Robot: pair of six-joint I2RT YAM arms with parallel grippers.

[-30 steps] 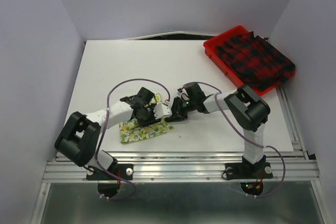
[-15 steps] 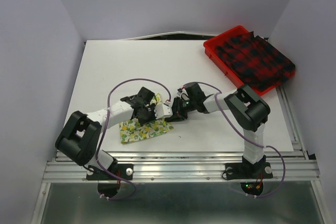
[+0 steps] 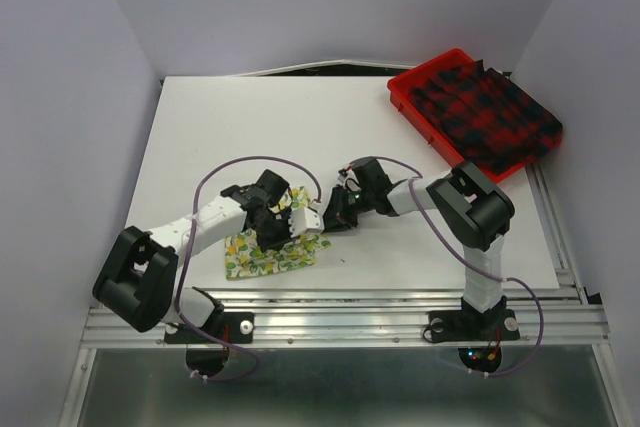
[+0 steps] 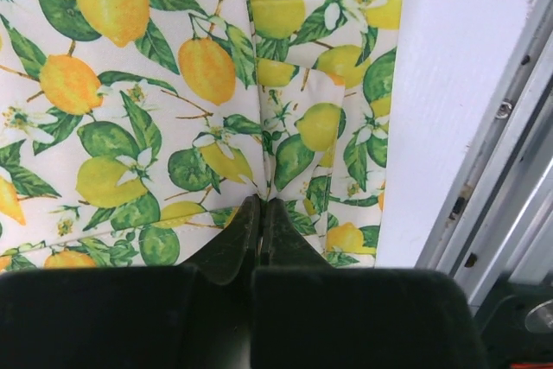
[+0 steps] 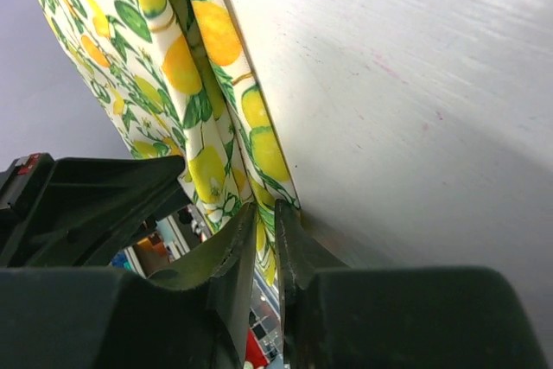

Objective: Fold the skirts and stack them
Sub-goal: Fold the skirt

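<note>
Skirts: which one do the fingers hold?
The lemon-print skirt, pinched by left gripper; the plaid skirt lies on the red tray.

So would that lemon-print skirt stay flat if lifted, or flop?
Probably flop: the lemon-print skirt creases into soft folds where the left gripper pinches it. Likely light: its thin layers fit inside the shut left gripper.

In the top view the left claw [image 3: 283, 231] hides part of the lemon skirt [image 3: 256, 259]; the plaid skirt [image 3: 488, 117] covers most of the tray [image 3: 405, 81].
</note>
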